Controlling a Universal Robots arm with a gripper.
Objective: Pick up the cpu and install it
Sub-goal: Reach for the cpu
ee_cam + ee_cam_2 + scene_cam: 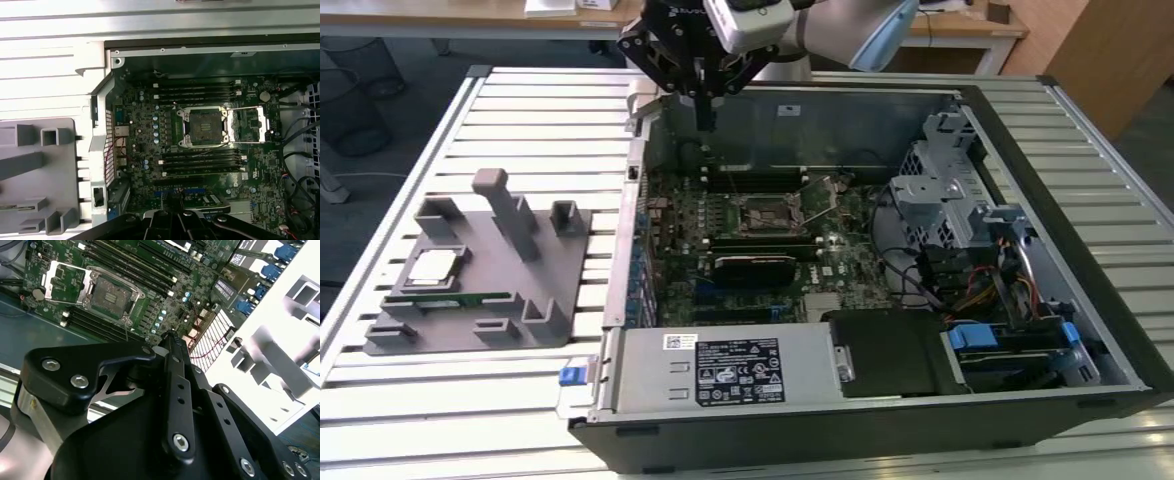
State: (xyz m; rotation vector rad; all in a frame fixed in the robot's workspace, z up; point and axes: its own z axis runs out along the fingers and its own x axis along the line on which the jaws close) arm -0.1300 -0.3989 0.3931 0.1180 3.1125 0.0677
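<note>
Resting in the grey holder (pixel 547 300): the cpu (pixel 432 266). Computer case (pixel 881 110) contains motherboard (pixel 847 255), socket frame (pixel 765 212) open. Pincer (pixel 704 126) closed, empty.

The white metal robot arm (pixel 861 35) and tan wooden desk (pixel 974 25) are cut off at the exterior view's twelve o'clock.

This looks like a robotics lab or engineering workshop. A slatted aluminium-profile table (pixel 534 110) carries an opened desktop computer case (pixel 854 430), its motherboard (pixel 854 250) bare, beside a grey parts fixture (pixel 547 270) (all posts and slots). A robot arm (pixel 854 30) reaches over them. Wooden desks (pixel 440 15) and a wire wastebasket (pixel 350 100) stand behind.
</note>
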